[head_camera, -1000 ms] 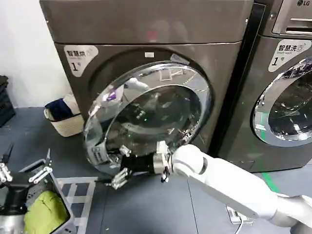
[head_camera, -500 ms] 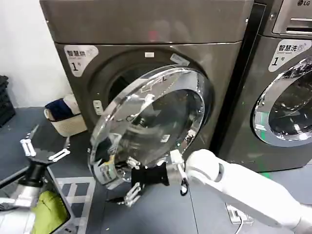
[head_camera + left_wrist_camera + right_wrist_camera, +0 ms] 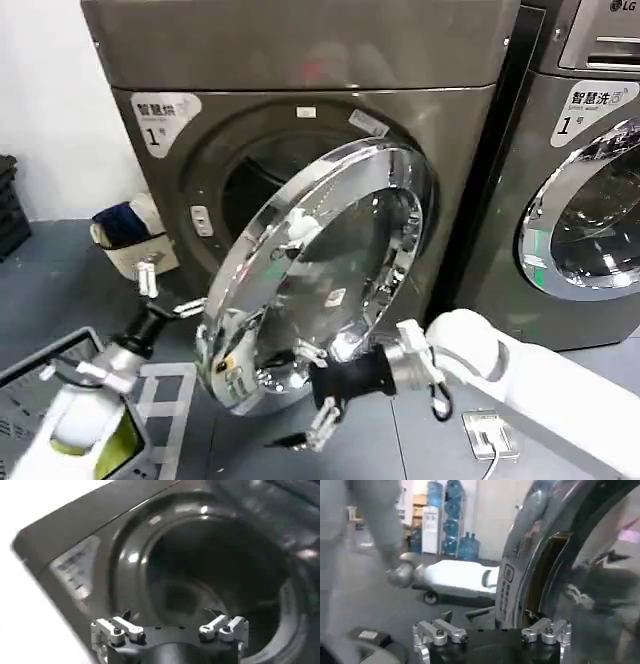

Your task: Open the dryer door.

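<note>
At the middle of the head view, the dryer door stands swung out from the grey-bronze dryer, hinged on its far side at about 3 o'clock, with its free edge leaning toward the camera and the dark drum opening bare behind it at 10 o'clock. The right gripper sits just under the door's lower rim, at about 6 o'clock from the glass centre, its fingers spread apart and grasping nothing; its white arm runs off toward 4 o'clock. The left gripper hovers at 9 o'clock from the door, just beside its free edge, fingers released and empty, pointing toward the drum opening. A laundry basket with dark clothes stands on the floor against the wall at 9 o'clock from the dryer. A second machine with its own chrome-ringed door stands at 3 o'clock. A small white box with a cable lies on the floor below the right arm.

In the left wrist view, the left gripper has both fingertips parted wide, with the drum opening straight ahead of them and the dryer's front label off to one side. Nothing lies between the fingers.

In the right wrist view, the right gripper is likewise unclenched, and the door's chrome rim rises just ahead of one fingertip; whether they touch cannot be told. Water bottles are stacked in the room behind.
</note>
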